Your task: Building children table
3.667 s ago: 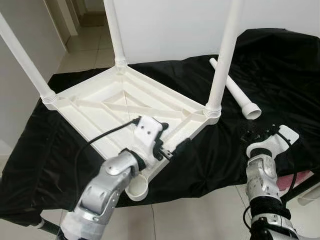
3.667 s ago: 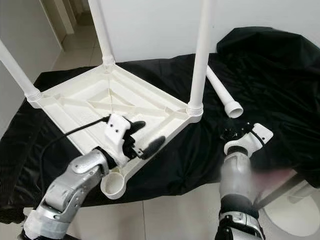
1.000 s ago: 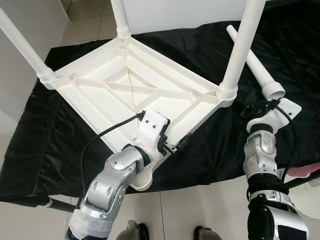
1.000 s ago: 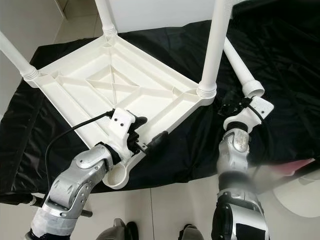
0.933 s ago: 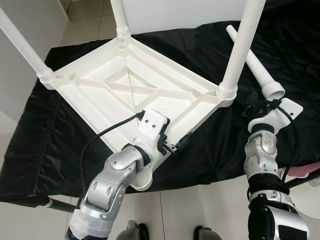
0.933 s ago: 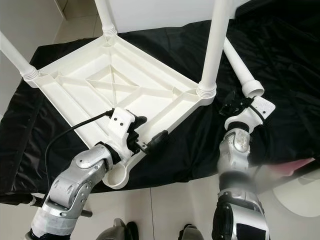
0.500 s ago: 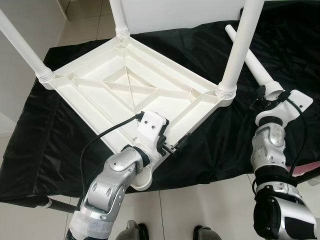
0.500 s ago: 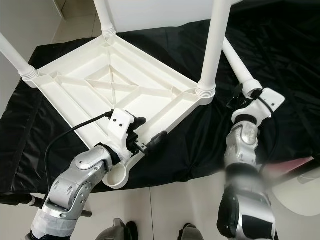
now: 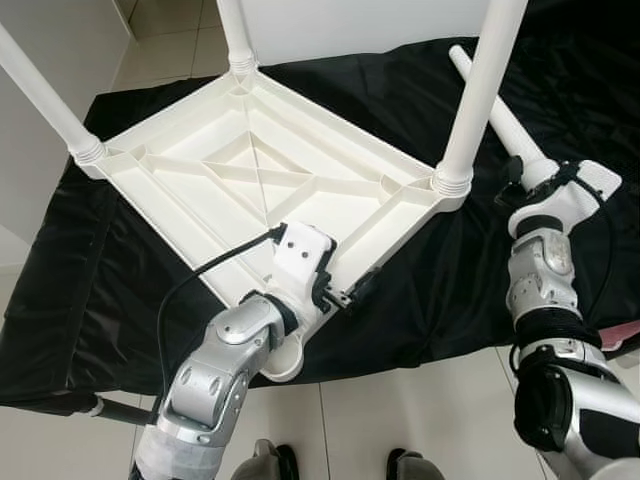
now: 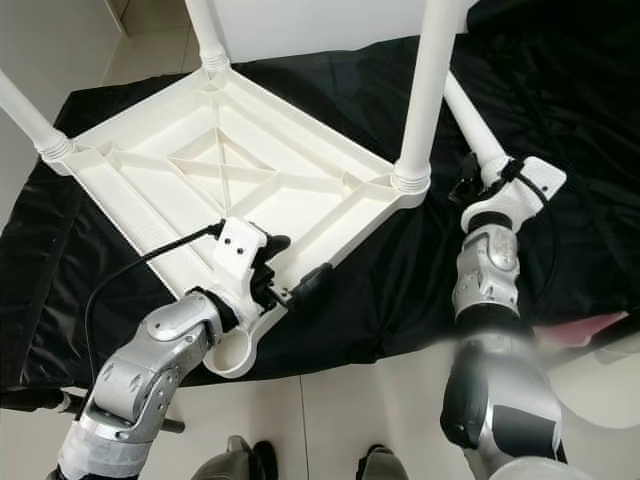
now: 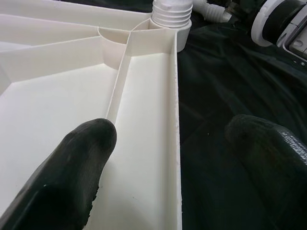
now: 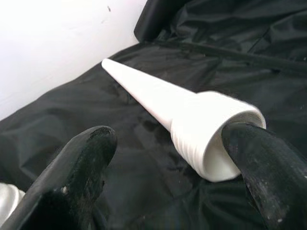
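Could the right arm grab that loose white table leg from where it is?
Probably yes: the right gripper is open at the threaded end of the loose white plastic table leg, nothing lying between them on the black cloth.

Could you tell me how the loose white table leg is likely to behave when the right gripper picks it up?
The loose leg is a round taper on slack black cloth, so it may roll. It looks stiff, hollow, probably light. The open right gripper is at its wide end, so the narrow end may droop.

Home interior: pale tiled floor [image 9: 170,40], plain white wall [image 9: 340,20], a hallway beyond, and a bench draped in black cloth [image 9: 420,290].
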### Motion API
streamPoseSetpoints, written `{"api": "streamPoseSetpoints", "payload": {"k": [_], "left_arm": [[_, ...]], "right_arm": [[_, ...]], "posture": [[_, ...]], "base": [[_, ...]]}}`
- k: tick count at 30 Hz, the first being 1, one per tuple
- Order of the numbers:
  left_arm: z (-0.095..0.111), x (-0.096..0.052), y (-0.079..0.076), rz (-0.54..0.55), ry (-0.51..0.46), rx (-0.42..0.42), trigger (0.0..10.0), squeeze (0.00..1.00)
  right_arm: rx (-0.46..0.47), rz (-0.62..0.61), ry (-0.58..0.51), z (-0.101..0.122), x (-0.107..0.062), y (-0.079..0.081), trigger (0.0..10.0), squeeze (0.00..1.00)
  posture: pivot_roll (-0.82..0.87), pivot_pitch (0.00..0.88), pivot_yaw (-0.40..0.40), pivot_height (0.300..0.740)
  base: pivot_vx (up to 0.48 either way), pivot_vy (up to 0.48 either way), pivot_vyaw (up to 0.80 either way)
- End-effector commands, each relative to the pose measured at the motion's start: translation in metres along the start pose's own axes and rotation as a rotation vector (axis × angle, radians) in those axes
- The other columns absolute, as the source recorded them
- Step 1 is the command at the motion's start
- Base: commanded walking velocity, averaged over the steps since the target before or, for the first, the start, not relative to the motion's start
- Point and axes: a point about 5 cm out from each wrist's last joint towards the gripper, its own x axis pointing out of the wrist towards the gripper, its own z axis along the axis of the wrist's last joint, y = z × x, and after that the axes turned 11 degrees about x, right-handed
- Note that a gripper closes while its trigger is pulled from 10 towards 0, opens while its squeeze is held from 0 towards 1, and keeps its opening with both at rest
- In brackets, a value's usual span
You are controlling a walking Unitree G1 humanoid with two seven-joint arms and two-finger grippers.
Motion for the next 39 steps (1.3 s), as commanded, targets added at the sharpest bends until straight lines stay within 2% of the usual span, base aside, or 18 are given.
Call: {"api": "streamPoseSetpoints", "payload": {"k": [1, 12, 17, 23, 24, 25, 26, 27, 28, 29, 30, 31, 35, 39], "left_arm": [[-0.004, -0.005, 0.005, 0.080, 0.039, 0.003, 10.0, 0.00], [-0.003, -0.008, 0.006, 0.088, 0.048, 0.004, 10.0, 0.00], [-0.003, -0.008, 0.006, 0.086, 0.053, 0.001, 10.0, 0.00], [-0.002, -0.008, 0.006, 0.086, 0.055, 0.002, 10.0, 0.00], [-0.002, -0.009, 0.006, 0.086, 0.055, 0.002, 10.0, 0.00], [-0.002, -0.009, 0.006, 0.087, 0.056, 0.003, 10.0, 0.00], [-0.002, -0.009, 0.006, 0.087, 0.056, 0.003, 10.0, 0.00], [-0.002, -0.008, 0.007, 0.088, 0.057, 0.003, 10.0, 0.00], [-0.002, -0.008, 0.007, 0.088, 0.057, 0.003, 10.0, 0.00], [-0.002, -0.008, 0.007, 0.090, 0.057, 0.004, 10.0, 0.00], [-0.002, -0.008, 0.007, 0.090, 0.057, 0.004, 10.0, 0.00], [-0.001, -0.008, 0.007, 0.091, 0.056, 0.006, 10.0, 0.00], [0.000, -0.008, 0.007, 0.092, 0.054, 0.007, 10.0, 0.00], [0.001, -0.008, 0.009, 0.098, 0.053, 0.012, 10.0, 0.00]], "right_arm": [[0.019, 0.003, 0.026, -0.009, -0.003, 0.002, 10.0, 0.00], [0.057, -0.003, 0.049, -0.019, -0.008, 0.000, 10.0, 0.00], [0.056, 0.063, 0.096, -0.011, 0.005, 0.006, 10.0, 0.00], [0.032, 0.105, 0.119, -0.005, 0.013, 0.011, 10.0, 0.00], [0.030, 0.119, 0.131, -0.003, 0.015, 0.013, 6.7, 0.00], [0.026, 0.138, 0.146, -0.001, 0.018, 0.016, 4.0, 0.00], [0.026, 0.138, 0.146, -0.001, 0.018, 0.016, 4.0, 0.00], [0.026, 0.149, 0.160, 0.000, 0.020, 0.019, 0.6, 0.00], [0.026, 0.149, 0.160, 0.000, 0.020, 0.019, 0.6, 0.00], [0.018, 0.172, 0.200, -0.001, 0.023, 0.023, 0.0, 0.00], [0.018, 0.172, 0.200, -0.001, 0.023, 0.023, 0.0, 0.00], [0.013, 0.184, 0.250, -0.004, 0.024, 0.027, 0.0, 0.00], [0.038, 0.206, 0.277, -0.006, 0.025, 0.030, 0.0, 0.00], [0.083, 0.170, 0.303, -0.007, 0.026, 0.029, 0.0, 0.00]], "posture": [[0.06, 0.244, 0.142, 0.740], [0.07, 0.246, 0.146, 0.740], [0.07, 0.247, 0.147, 0.740], [0.07, 0.253, 0.146, 0.740], [0.07, 0.255, 0.147, 0.740], [0.08, 0.255, 0.147, 0.740], [0.08, 0.255, 0.147, 0.740], [0.08, 0.254, 0.145, 0.740], [0.08, 0.254, 0.145, 0.740], [0.08, 0.248, 0.145, 0.740], [0.08, 0.248, 0.145, 0.740], [0.08, 0.246, 0.144, 0.740], [0.08, 0.244, 0.142, 0.740], [0.09, 0.241, 0.141, 0.740]], "base": [[0.000, 0.000, 0.00], [0.000, 0.000, 0.00], [0.000, 0.000, 0.00], [0.000, 0.000, 0.00], [0.000, 0.000, 0.00], [0.000, 0.000, 0.00], [0.000, 0.000, 0.00], [0.000, 0.000, 0.00], [0.000, 0.000, 0.00], [0.000, 0.000, 0.00], [0.000, 0.000, 0.00], [0.000, 0.000, 0.00], [0.000, 0.000, 0.00], [0.000, 0.000, 0.00]]}}
